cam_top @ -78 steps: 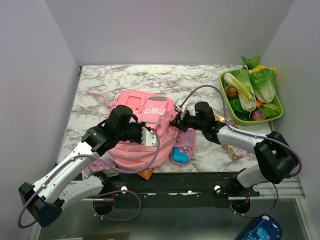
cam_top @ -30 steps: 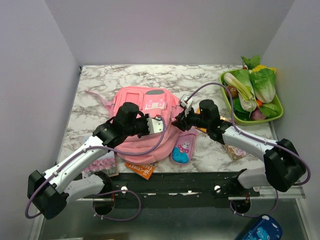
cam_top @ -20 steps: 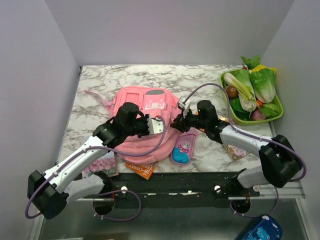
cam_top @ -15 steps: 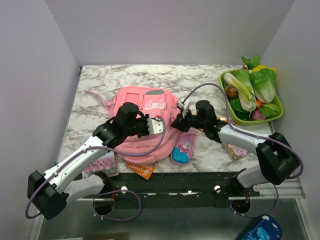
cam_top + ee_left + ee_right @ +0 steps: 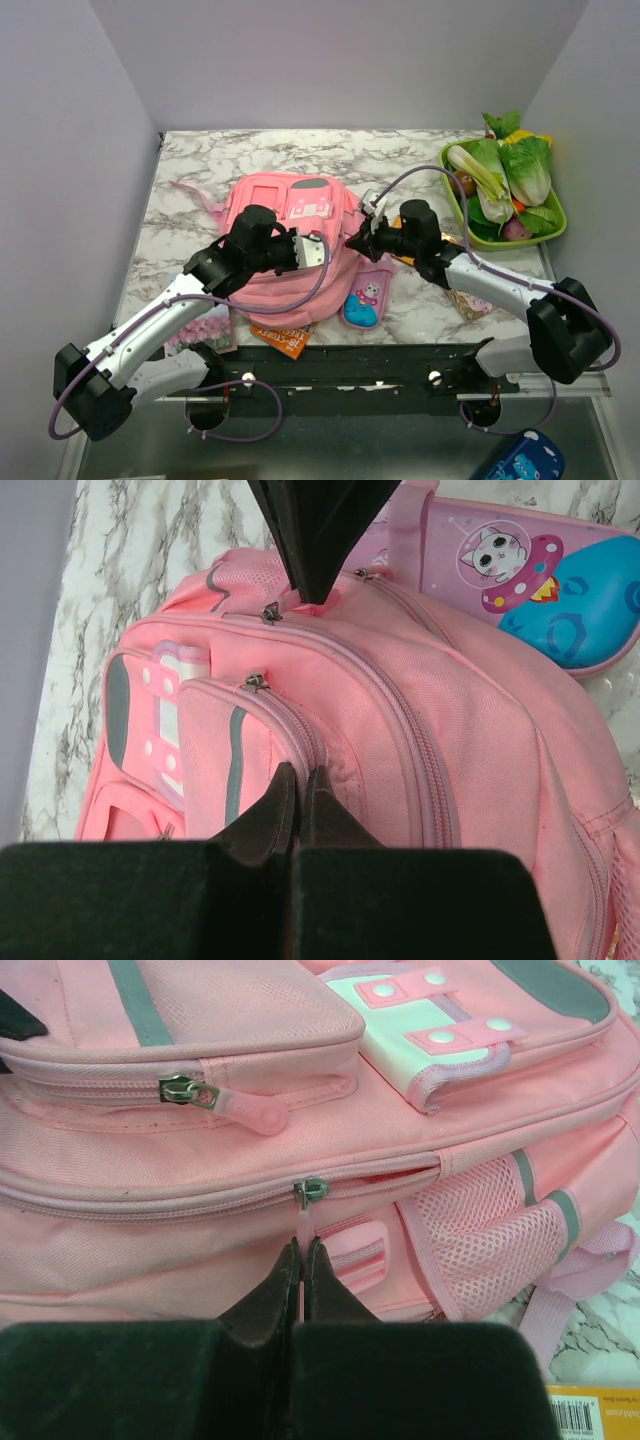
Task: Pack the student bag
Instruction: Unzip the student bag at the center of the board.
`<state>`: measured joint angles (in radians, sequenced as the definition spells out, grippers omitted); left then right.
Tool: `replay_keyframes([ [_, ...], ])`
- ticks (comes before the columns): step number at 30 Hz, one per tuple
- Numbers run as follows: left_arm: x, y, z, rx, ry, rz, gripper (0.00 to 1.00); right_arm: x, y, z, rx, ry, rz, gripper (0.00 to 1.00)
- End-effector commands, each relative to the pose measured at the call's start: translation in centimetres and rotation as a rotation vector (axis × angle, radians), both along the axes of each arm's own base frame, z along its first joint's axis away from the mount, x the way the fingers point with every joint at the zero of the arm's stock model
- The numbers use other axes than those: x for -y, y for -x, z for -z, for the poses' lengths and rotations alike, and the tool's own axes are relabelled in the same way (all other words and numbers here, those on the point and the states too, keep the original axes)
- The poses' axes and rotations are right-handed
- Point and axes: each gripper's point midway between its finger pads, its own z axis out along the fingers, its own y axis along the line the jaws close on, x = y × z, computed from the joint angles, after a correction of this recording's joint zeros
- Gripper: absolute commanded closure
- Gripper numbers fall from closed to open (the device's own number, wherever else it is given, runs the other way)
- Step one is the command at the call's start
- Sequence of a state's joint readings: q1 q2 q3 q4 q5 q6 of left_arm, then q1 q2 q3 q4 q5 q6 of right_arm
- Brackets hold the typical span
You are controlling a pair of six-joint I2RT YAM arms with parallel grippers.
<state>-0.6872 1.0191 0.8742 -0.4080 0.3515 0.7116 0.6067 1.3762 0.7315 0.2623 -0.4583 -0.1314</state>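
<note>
One pink student bag (image 5: 272, 196) w/ grey-green trim, L gripper (image 5: 297, 782) closed, R gripper (image 5: 301, 1251) pinching zip pull (image 5: 303, 1222).

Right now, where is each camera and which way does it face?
Top external: above and behind the robot, facing down; left gripper and right gripper touch the large soft pink fabric backpack.
Left wrist: faces the backpack past the shut left gripper.
Right wrist: faces the right gripper, shut on a pink zip pull.
Shared: all show the backpack.

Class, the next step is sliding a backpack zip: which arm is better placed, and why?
Right. The right gripper is shut on the pink zip pull of the backpack; the left gripper only pinches its fabric.
</note>
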Motion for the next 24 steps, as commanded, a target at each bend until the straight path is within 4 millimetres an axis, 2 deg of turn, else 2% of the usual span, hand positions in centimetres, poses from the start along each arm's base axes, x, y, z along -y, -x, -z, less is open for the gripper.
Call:
replay_keyframes([
  [1, 0.8, -1.7, -1.7, 0.047, 0.076, -0.063, 1.00, 0.1, 1.1, -2.2, 0.033, -0.054, -0.029, 0.99],
  [7, 1.4, -2.9, -1.2, -0.016, 0.083, -0.123, 1.00, 0.7, 2.8, -1.6, -0.010, -0.067, -0.038, 0.99],
  [15, 2.1, -3.9, -2.4, -0.002, 0.116, -0.142, 1.00, 0.7, 3.4, -1.5, -0.026, -0.081, -0.046, 0.99],
  [20, 2.5, -4.1, -2.8, -0.004, 0.129, -0.144, 1.00, -0.3, 4.6, -1.6, -0.046, -0.098, -0.079, 0.99],
  [23, 2.8, -4.3, -2.8, -0.006, 0.131, -0.151, 1.00, -1.3, 5.8, -2.2, -0.038, -0.115, -0.091, 0.99],
  [24, 2.9, -4.3, -2.9, -0.009, 0.138, -0.158, 1.00, -2.0, 6.7, -2.3, -0.036, -0.117, -0.113, 0.99],
])
